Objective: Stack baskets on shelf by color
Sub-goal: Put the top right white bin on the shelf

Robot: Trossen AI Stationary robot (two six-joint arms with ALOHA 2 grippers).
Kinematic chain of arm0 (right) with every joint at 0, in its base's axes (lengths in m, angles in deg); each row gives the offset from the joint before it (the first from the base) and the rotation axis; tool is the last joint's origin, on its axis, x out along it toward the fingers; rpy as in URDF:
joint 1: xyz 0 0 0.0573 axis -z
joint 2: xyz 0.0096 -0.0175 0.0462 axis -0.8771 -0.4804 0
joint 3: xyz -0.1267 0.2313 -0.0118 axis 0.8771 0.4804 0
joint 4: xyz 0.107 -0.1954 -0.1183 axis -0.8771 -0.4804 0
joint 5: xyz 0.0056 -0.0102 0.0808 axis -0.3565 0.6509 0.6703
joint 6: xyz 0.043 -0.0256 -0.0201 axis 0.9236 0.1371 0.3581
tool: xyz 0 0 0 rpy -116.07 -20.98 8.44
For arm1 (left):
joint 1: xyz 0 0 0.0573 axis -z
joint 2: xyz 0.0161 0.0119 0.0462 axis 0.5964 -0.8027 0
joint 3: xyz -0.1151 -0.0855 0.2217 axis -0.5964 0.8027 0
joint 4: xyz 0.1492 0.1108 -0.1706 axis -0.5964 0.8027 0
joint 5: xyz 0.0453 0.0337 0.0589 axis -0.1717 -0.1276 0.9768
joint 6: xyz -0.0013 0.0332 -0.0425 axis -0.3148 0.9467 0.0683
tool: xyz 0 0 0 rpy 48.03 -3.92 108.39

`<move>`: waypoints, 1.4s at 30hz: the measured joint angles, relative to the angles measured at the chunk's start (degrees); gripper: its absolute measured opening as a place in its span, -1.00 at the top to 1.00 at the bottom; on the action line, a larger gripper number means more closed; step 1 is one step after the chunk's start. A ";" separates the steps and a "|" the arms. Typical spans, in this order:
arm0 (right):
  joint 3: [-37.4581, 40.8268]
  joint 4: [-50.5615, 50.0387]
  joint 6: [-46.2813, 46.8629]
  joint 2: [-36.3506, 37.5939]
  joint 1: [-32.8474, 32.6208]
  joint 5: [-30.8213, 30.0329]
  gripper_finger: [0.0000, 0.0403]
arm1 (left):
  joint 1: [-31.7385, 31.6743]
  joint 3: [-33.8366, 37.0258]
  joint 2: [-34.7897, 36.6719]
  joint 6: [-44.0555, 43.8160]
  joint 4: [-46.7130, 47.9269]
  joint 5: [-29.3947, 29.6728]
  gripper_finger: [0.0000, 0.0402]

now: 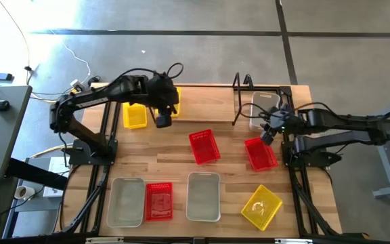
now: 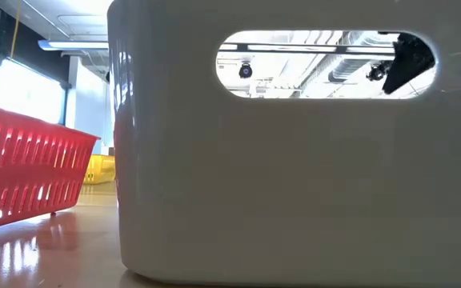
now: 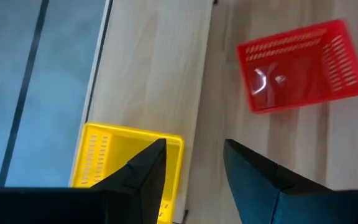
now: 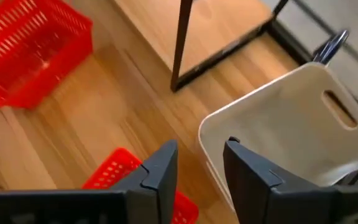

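Pale butcher-block wood makes up the table (image 1: pixel 229 152), its planks running lengthwise and set in a black tubular frame, standing on a grey concrete floor (image 1: pixel 202 47) crossed by dark seams and a patch of glare at the far left. On this top the baskets lie scattered: a yellow basket (image 1: pixel 135 115) near the far left edge, just beside the left gripper (image 1: pixel 162 120), which hovers above the wood with its jaws apart and nothing between them. A red basket (image 1: pixel 204 146) sits tilted at mid-table, another red basket (image 1: pixel 261 154) lies under the right arm, and along the near edge stand a grey-white basket (image 1: pixel 126 201), a third red basket (image 1: pixel 158 201) touching it, a second grey-white basket (image 1: pixel 203 196) and a tilted yellow basket (image 1: pixel 261 207). The wooden shelf on black wire legs (image 1: pixel 244 95) rises along the middle of the far edge, with a third grey-white basket (image 1: pixel 261 108) resting on the table against it. The right gripper (image 1: pixel 268 134) hangs near that basket's edge, jaws apart, gripping nothing. From table height, the near grey-white basket's wall fills the view; through its handle slot show ceiling ducts (image 2: pixel 326 68), and bright windows (image 2: pixel 22 88) light the room to the left.
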 joint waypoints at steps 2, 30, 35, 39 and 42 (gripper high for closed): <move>-0.11 0.01 -0.08 -2.48 1.98 2.06 0.37 | 0.94 0.00 1.64 -0.11 -0.02 -0.09 0.26; -0.11 -2.90 -16.88 -24.05 17.46 16.45 0.18 | 3.64 -0.02 5.19 -0.08 0.00 0.05 0.26; -0.11 -2.89 -16.71 -28.39 17.46 14.50 0.18 | 3.64 -0.02 5.19 -0.08 0.00 0.05 0.26; -0.11 -2.89 -16.70 -31.62 17.46 13.41 0.18 | 3.64 -0.02 5.19 -0.09 0.00 0.05 0.26; -0.11 -2.88 -16.70 -33.69 17.46 11.95 0.18 | 3.64 0.00 5.17 -0.09 0.00 0.05 0.26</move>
